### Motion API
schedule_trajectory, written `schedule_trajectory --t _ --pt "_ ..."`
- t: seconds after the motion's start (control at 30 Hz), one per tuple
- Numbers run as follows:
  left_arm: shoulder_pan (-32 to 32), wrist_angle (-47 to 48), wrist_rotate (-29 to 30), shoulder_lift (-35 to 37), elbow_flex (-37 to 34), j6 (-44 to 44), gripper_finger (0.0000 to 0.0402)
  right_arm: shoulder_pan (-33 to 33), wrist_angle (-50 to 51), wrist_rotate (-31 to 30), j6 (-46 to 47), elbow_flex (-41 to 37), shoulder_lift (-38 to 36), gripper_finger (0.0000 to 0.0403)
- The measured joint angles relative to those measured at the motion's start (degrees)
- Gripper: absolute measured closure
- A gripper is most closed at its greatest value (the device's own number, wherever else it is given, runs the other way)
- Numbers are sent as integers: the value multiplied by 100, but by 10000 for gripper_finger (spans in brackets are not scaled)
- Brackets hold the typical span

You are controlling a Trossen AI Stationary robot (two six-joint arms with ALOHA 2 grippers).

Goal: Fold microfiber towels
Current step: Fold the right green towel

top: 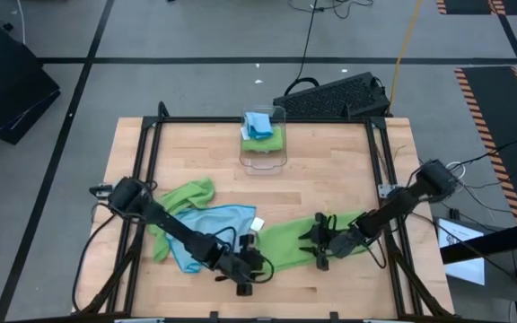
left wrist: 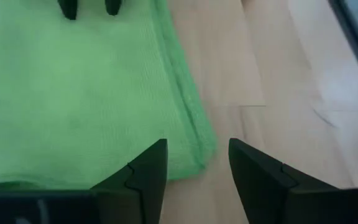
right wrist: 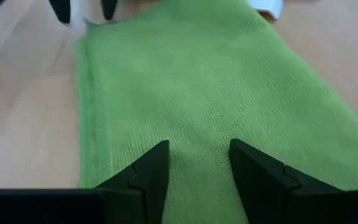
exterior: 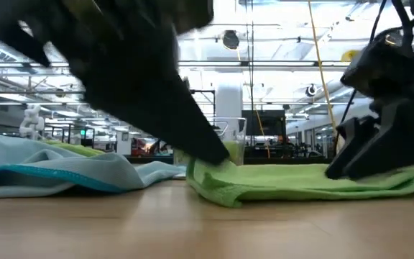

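Observation:
A lime green towel (top: 296, 239) (exterior: 300, 180) lies flat as a long folded strip near the table's front edge, between my two grippers. My left gripper (top: 264, 263) (left wrist: 197, 168) stands open at its left end, one finger over the cloth and one over bare wood beside the corner (left wrist: 199, 158). My right gripper (top: 318, 243) (right wrist: 199, 168) stands open over the strip's right part, pointing along it. A light blue towel (top: 212, 224) and a second green towel (top: 187, 194) lie crumpled at the left. My left gripper slants down from the table's left, and a fingertip (exterior: 220, 152) meets the green towel's left end (exterior: 208, 173); nothing is pinched, and the towel lies flat on the table. My right gripper slants down from the right, its open fingertips (exterior: 338, 169) on the towel's top surface (right wrist: 197, 134).
A clear plastic bin (top: 264, 142) with folded green and blue towels stands at the table's far middle. A black frame rail (top: 240, 120) runs round the table. Bare wood (top: 330, 179) lies between the bin and the green strip.

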State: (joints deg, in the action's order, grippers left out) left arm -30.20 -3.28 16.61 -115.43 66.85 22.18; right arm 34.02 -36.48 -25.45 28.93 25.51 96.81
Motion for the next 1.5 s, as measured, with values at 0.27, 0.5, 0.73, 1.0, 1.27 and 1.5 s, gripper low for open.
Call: schedule_trajectory --t 0.27,0.5,0.73,1.0,1.27,1.5 --pt "202 822 837 672 9 -407 227 60 673 -11 -242 4 -1258 243" --pt "294 1066 897 617 9 -610 227 195 688 -3 -105 -17 -1314 243" --pt "-295 941 701 589 7 -2163 226 313 635 -2 176 -14 -1208 243" --pt "-405 728 758 465 4 -2691 226 231 608 -289 183 -14 -1199 243" --pt "-322 -18 691 -170 2 -3303 208 144 206 -309 254 -12 -1201 243" --pt "-104 -259 293 -293 11 -3194 173 144 119 -309 338 -10 -1201 243"
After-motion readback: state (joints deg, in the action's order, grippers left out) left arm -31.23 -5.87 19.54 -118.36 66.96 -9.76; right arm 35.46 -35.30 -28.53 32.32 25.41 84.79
